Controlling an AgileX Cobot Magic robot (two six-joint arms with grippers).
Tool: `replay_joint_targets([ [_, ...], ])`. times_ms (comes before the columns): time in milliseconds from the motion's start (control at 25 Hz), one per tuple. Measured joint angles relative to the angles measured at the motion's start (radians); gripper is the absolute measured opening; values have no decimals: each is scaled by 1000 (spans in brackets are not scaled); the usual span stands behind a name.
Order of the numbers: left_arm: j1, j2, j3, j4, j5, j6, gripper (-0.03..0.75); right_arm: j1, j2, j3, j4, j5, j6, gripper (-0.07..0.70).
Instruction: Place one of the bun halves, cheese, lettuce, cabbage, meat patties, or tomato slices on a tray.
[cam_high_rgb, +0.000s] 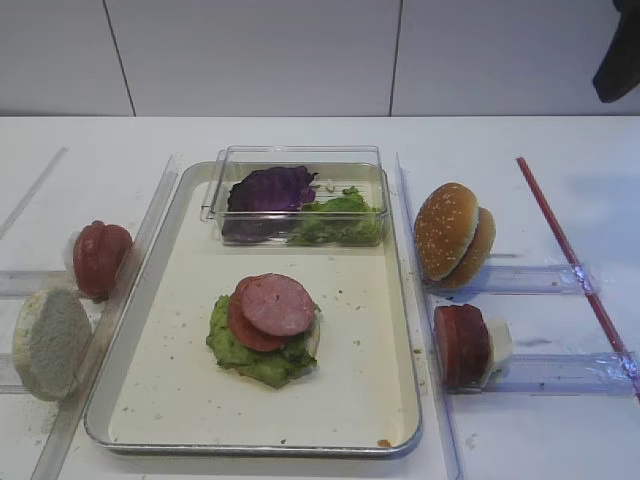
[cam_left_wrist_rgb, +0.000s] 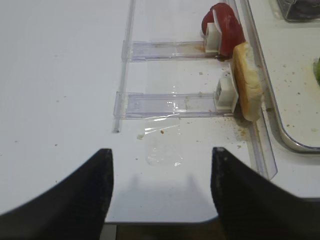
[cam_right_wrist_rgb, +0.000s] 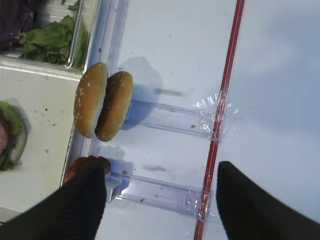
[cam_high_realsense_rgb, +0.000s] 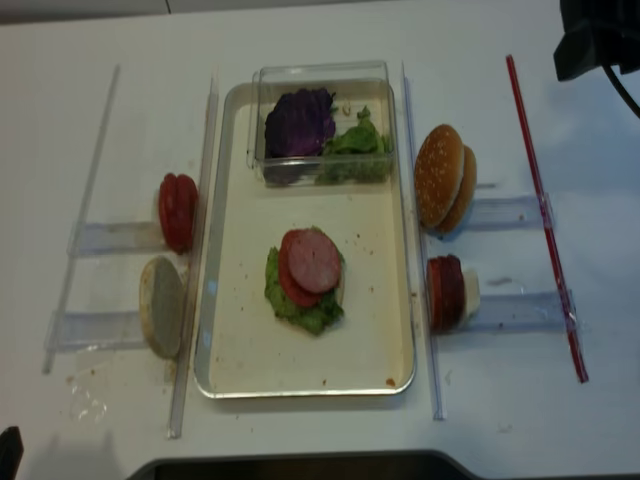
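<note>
Presently, right pincer (cam_right_wrist_rgb: 159, 200) gapes empty above the desk (cam_right_wrist_rgb: 280, 100), near the paired bun halves (cam_right_wrist_rgb: 103, 106); left pincer (cam_left_wrist_rgb: 161, 182) likewise wide, empty. Tray (cam_high_rgb: 390, 330) holds lettuce (cam_high_rgb: 245, 350) and patties (cam_high_rgb: 270, 308). Next, probably: descend, grasp one bun.

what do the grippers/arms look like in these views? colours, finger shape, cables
Both grippers have matte black fingers that broaden toward the base. The right gripper's fingers show fine ribbing; the left gripper's fingers look smooth with rounded tips. In the overhead view, a black arm with a thin black cable shows top right. No markings visible.
</note>
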Motion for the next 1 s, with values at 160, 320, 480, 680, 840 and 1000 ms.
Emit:
replay_joint_targets([
  [160,0,0,0,0,0,2,412,0,-74,66,0,1,10,487],
  [320,0,0,0,0,0,4,412,0,-165,122,-10,2,15,487],
  [480,0,0,0,0,0,4,412,0,-242,174,-44,8,25,487],
  [680,0,0,0,0,0,6,412,0,-340,273,-52,8,35,487],
  [840,0,0,0,0,0,7,412,0,-453,371,-52,8,58,487],
  [1000,0,0,0,0,0,7,412,0,-562,469,-59,9,77,487],
])
